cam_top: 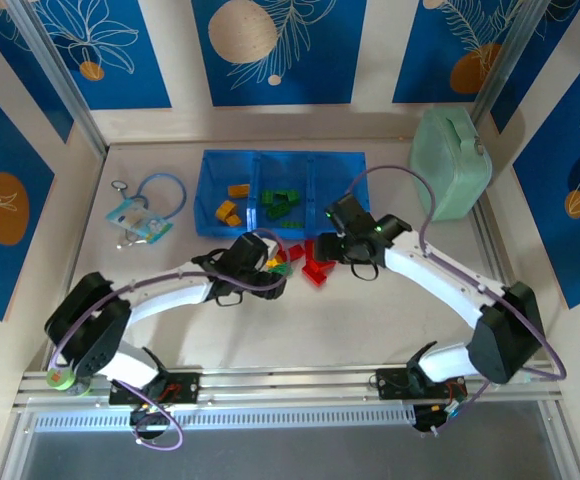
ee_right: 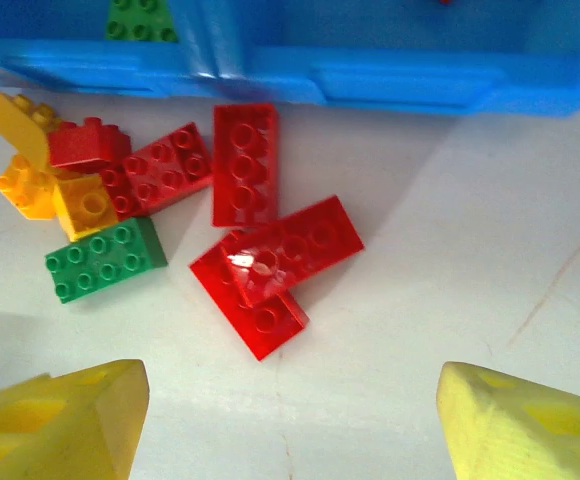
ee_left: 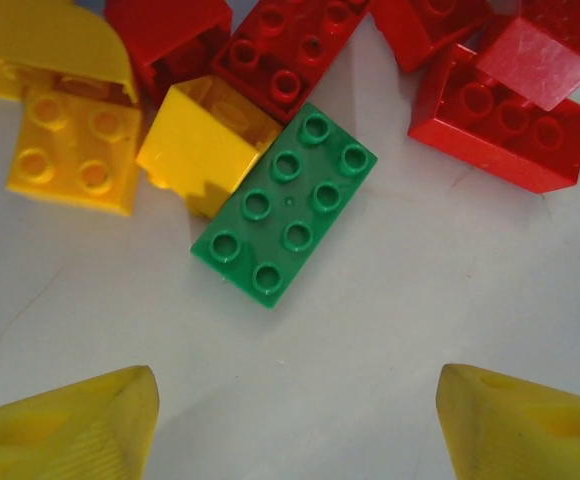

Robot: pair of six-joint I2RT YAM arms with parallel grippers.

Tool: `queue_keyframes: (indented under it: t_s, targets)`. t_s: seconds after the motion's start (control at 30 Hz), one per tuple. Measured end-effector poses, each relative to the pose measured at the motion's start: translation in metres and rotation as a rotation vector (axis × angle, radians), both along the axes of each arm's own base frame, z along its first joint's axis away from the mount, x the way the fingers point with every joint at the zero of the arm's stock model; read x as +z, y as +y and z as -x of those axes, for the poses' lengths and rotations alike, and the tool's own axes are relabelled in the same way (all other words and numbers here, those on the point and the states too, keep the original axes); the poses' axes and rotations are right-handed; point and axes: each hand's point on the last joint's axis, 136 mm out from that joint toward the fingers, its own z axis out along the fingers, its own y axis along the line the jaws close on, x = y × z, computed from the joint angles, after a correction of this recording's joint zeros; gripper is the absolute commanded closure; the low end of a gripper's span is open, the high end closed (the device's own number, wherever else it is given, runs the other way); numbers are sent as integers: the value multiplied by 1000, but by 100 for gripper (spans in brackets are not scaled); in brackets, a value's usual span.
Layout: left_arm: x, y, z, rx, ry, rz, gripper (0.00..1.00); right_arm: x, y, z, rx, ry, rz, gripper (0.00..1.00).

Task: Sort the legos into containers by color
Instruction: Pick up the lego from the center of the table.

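Note:
A pile of loose legos lies on the table just in front of the blue tray (cam_top: 240, 160). A green brick (ee_left: 285, 204) lies flat beside a yellow brick (ee_left: 205, 145), another yellow brick (ee_left: 73, 150) and several red bricks (ee_left: 500, 115). My left gripper (ee_left: 295, 420) hovers open just short of the green brick, nothing between its fingers. My right gripper (ee_right: 290, 420) is open above two overlapping red bricks (ee_right: 270, 265), near the tray's front wall (ee_right: 370, 85). The left compartment holds yellow bricks (cam_top: 228, 210), the middle one green bricks (cam_top: 282, 203).
A pale green lidded box (cam_top: 452, 165) stands at the back right. A blue cord with a tag (cam_top: 142, 215) lies at the back left. The table's near half is bare grey surface (cam_top: 320, 330).

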Motion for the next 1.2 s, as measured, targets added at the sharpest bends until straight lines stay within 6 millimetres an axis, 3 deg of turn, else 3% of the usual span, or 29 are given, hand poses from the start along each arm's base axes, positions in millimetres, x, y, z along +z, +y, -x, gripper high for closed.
queue_keyframes:
  t_s: [0.2,0.63,0.9,1.07,1.2]
  targets:
    - [-16,-13,-16,-14,9,-49,27,4,-16,10,-48,-30,-56,24]
    - [-33,-27,-38,-32,-18,-145,31,3,-23,21,-62,-35,-97,25]
    - [-38,-47,-18,-97,-22,-176,49,1,-24,22,-70,-37,-107,25]
    - [-38,-48,-15,-91,-27,-187,69,1,-27,22,-78,-43,-116,26]
    - [-35,-44,-18,-67,-29,-210,72,5,-28,23,-79,-54,-123,27]
